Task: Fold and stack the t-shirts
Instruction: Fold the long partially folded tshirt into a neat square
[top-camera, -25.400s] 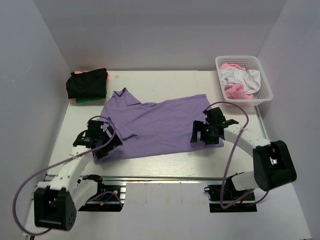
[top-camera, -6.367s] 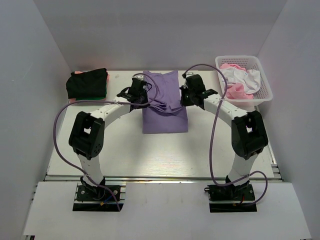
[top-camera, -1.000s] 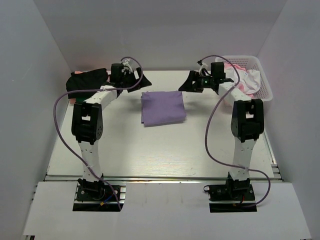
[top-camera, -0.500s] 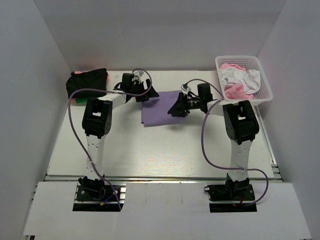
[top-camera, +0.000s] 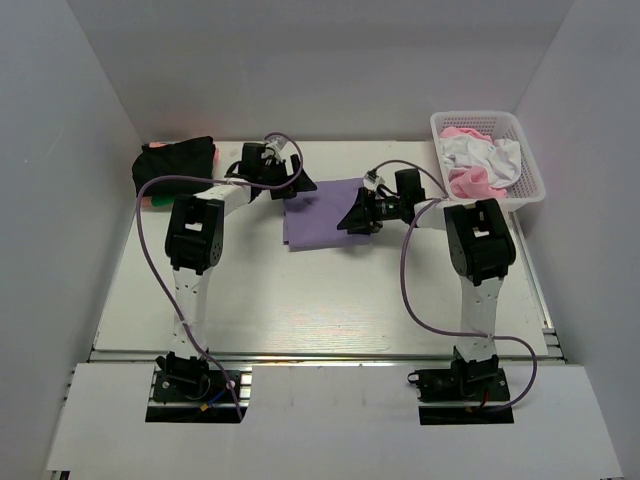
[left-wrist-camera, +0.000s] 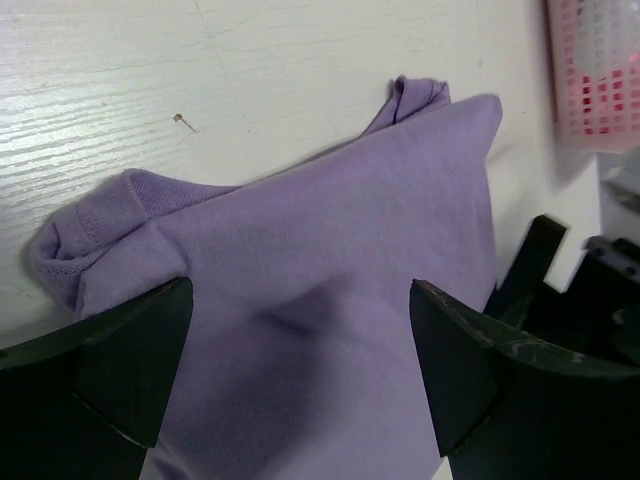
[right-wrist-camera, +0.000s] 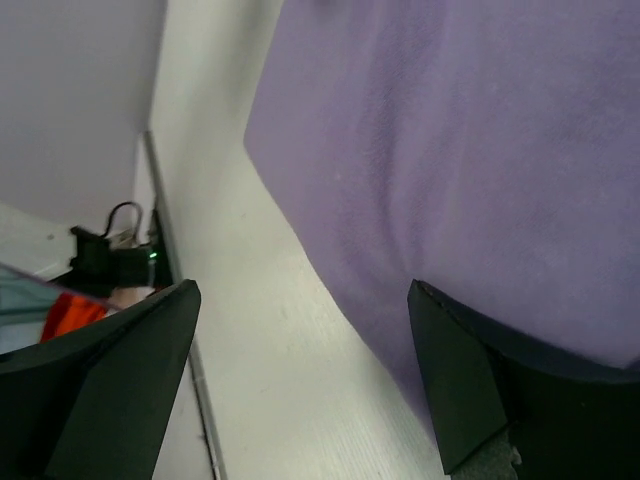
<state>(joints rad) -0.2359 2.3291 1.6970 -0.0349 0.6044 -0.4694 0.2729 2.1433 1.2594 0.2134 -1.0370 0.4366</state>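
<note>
At the far left corner of the desk (top-camera: 300, 300) sits a folded stack (top-camera: 175, 168): a black t-shirt on top, green and a sliver of pink beneath. How many pieces lie under the black one I can't tell.

Next along, the left arm (top-camera: 190, 235) reaches toward the back, its jaws spread wide just over the left edge of the lavender t-shirt (top-camera: 318, 218). From its wrist camera the two dark fingers (left-wrist-camera: 120, 350) stand either side of purple cloth with nothing pinched between them. Whether the tips touch the fabric is cut off below the frame.

The shirt lies folded into a rough rectangle toward the back of the desk, a rolled sleeve hem bulging at one corner.

The right arm (top-camera: 478, 250) comes in from the other side, jaws just as wide apart, low over the shirt's right edge and holding nothing. Its fingers are cropped at the bottom of its own view.

At the back right stands the white lattice basket (top-camera: 530, 195), with pink and white garments (top-camera: 480, 160) heaped in it, too crumpled to count.
</note>
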